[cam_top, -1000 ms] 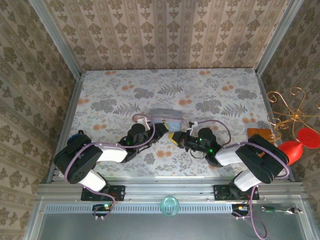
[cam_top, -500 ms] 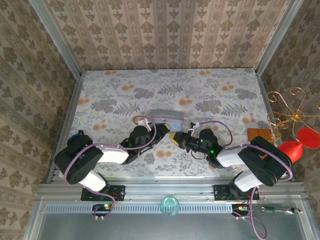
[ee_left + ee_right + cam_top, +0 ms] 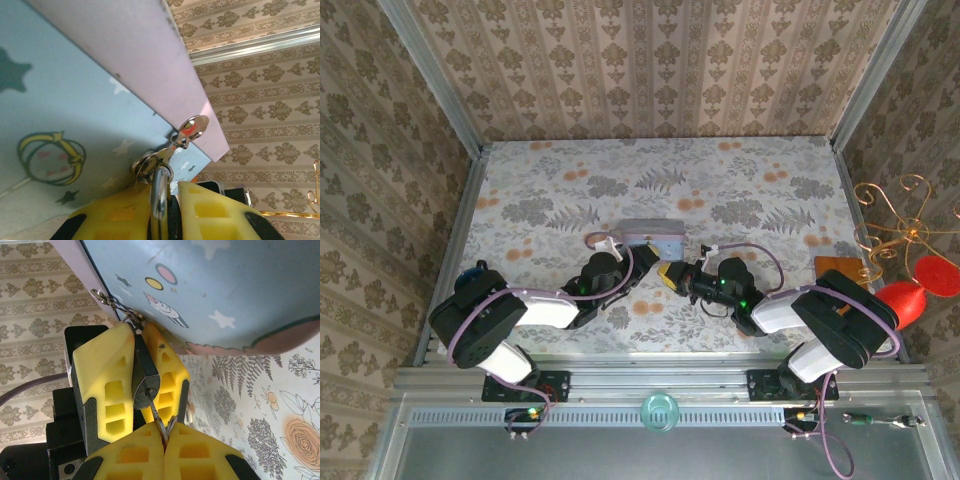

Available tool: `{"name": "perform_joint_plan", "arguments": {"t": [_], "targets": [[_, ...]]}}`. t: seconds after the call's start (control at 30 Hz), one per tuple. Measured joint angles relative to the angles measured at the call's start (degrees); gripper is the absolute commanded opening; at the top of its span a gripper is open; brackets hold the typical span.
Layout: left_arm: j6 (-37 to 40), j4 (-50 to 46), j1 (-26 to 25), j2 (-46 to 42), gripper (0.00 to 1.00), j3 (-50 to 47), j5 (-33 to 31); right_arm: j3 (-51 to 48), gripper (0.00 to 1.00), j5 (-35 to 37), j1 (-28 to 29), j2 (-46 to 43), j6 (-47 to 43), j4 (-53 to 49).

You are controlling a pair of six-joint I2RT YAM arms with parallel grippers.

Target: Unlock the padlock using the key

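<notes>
Overhead, left gripper [image 3: 644,262] and right gripper [image 3: 668,272] meet tip to tip on the floral table [image 3: 770,190], with the bluish box [image 3: 651,236] just beyond their tips. Left wrist: left gripper is clamped on the padlock [image 3: 159,192]. Its silvery shackle pokes out between the tips and is hooked through the box's metal latch [image 3: 192,127] just ahead. Right wrist: right gripper is pinched on the key [image 3: 159,421]. The blade sits in the keyhole of the padlock's dark body, directly ahead of its tips, and the left gripper's yellow pads flank that body.
</notes>
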Motion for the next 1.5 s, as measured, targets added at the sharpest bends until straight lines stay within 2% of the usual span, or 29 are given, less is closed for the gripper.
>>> {"name": "perform_joint_plan", "arguments": {"t": [0.27, 0.57, 0.97, 1.13, 1.33, 1.5], "targets": [[-0.24, -0.09, -0.61, -0.02, 0.04, 0.61, -1.84, 0.00, 0.00, 0.92, 0.09, 0.17, 1.62, 1.09], [-0.28, -0.48, -2.62, -0.02, 0.02, 1.40, -7.04, 0.00, 0.00, 5.75, 2.19, -1.49, 3.30, -0.09], [-0.28, -0.28, -3.13, 0.00, 0.02, 1.70, -7.82, -0.07, 0.00, 7.98, 3.13, -3.37, 3.41, -2.38], [-0.28, -0.52, -4.22, 0.81, 0.00, 2.75, -10.10, -0.26, 0.00, 10.10, 3.43, -4.31, 3.98, -3.08], [-0.31, -0.48, -6.25, 2.49, 0.00, 4.50, -13.42, -0.52, 0.00, 12.92, 3.80, -8.87, 3.21, -8.83], [-0.57, -1.86, -7.26, 2.78, 0.00, 5.55, -13.55, -0.42, 0.00, 14.14, 3.78, -14.19, -0.57, -17.09]]}}
